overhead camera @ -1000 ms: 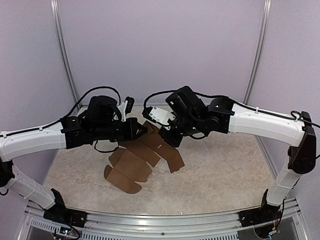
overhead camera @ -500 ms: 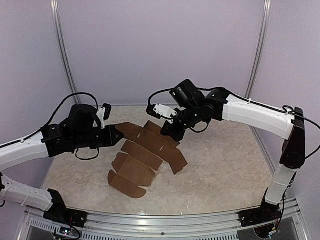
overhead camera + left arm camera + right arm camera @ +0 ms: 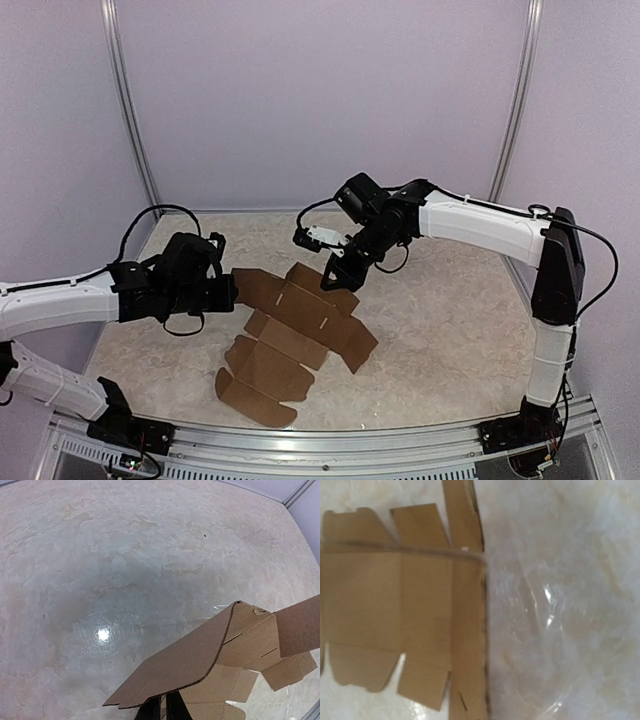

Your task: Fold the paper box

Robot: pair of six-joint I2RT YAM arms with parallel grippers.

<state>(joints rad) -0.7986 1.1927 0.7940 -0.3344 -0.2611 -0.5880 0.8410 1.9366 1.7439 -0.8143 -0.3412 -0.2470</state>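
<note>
Top external view, as I read it from the remote station.

1. Paper box (image 3: 300, 325): one flat die-cut sheet of plain brown cardboard, unfolded, flaps and slots showing. It lies mid-desk (image 3: 450, 330), running from far centre towards the near left.
2. Left claw (image 3: 228, 290): well above the desk, at the sheet's far left flap. In the left wrist view its dark fingers (image 3: 175, 711) sit close together, pinching the edge of that flap (image 3: 200, 665), which stands tilted up off the marbled surface.
3. Right claw (image 3: 338, 278): at the sheet's far right edge, closed. I cannot tell whether it pinches cardboard.
4. Right wrist view: blurred, with the sheet (image 3: 395, 605) at left and bare desk (image 3: 560, 605) at right.
</note>
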